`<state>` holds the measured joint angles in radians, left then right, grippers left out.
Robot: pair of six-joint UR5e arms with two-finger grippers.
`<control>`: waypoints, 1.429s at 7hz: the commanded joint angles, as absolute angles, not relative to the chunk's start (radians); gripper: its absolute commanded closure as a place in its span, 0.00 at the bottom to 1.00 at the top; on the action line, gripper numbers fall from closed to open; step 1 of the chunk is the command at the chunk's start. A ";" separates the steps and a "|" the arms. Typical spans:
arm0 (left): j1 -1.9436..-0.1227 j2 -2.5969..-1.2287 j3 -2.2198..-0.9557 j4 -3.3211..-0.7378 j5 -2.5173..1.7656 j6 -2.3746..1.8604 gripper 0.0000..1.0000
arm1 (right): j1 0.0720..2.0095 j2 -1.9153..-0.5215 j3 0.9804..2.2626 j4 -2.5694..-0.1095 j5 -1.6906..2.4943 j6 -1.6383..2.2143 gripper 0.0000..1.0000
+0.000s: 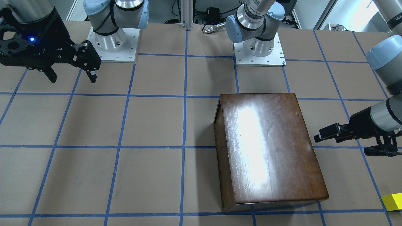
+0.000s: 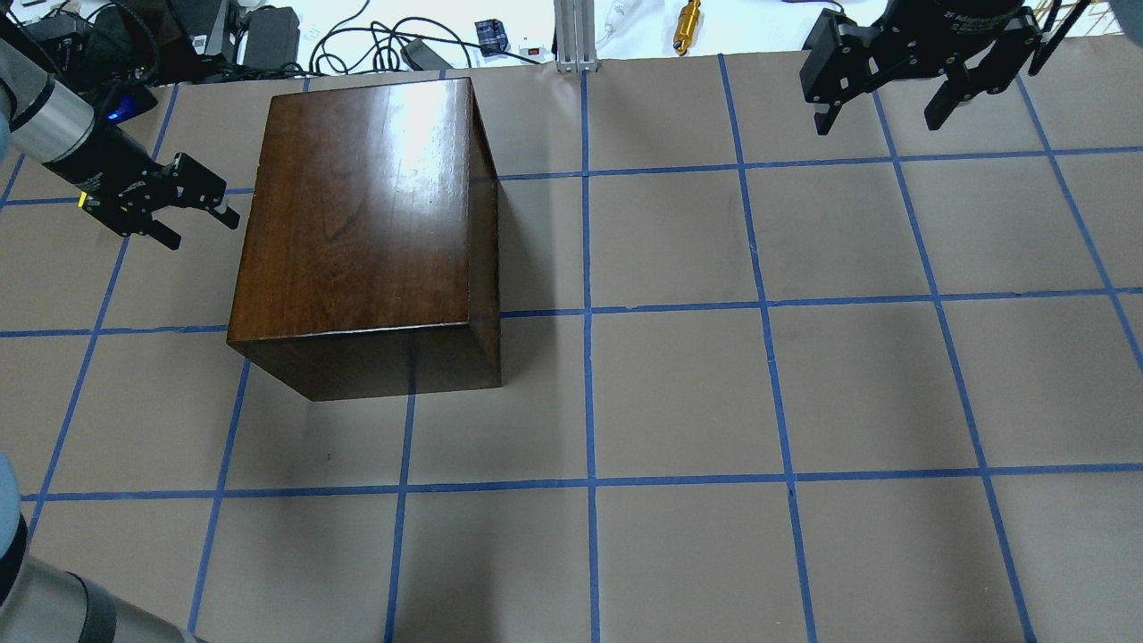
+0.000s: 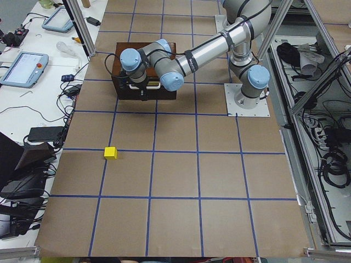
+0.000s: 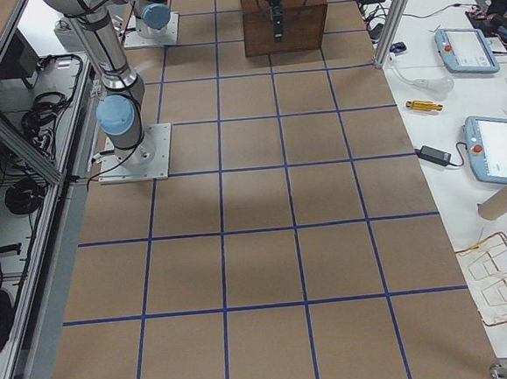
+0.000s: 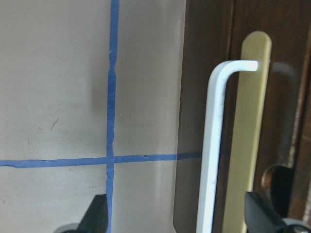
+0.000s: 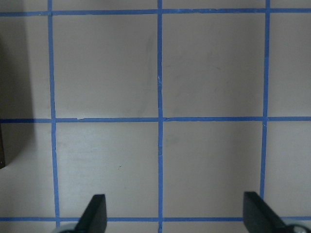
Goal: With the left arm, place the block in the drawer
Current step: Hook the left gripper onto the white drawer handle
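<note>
The yellow block (image 1: 392, 201) lies on the table by the view's right edge, well away from the box; it also shows in the exterior left view (image 3: 111, 153). The glossy dark-brown box (image 2: 357, 205) stands with its drawer shut, so the pale tray is hidden. The left wrist view shows the dark front panel (image 5: 204, 87) and its metal pull (image 5: 214, 145). My left gripper (image 2: 201, 229) is open and empty, just off that front, with the pull between its fingertips (image 5: 97, 216). My right gripper (image 2: 877, 127) is open and empty, high over the far side.
Brown paper with a blue tape grid covers the table (image 2: 679, 393). The arm bases (image 1: 114, 47) stand at the robot's edge. Cables, a brass tool (image 2: 688, 16) and tablets (image 4: 494, 148) lie past the table's edges.
</note>
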<state>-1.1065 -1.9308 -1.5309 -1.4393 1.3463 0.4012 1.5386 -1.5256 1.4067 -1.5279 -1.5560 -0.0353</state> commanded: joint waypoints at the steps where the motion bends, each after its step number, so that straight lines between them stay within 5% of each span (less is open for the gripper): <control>1: -1.104 -1.948 -1.536 -1.413 1.341 0.413 0.00 | 1.537 -1.525 1.407 -1.528 -1.555 -0.035 0.00; 10: -1.103 -1.976 -1.609 -1.324 1.278 0.449 0.00 | 1.539 -1.525 1.407 -1.528 -1.557 -0.035 0.00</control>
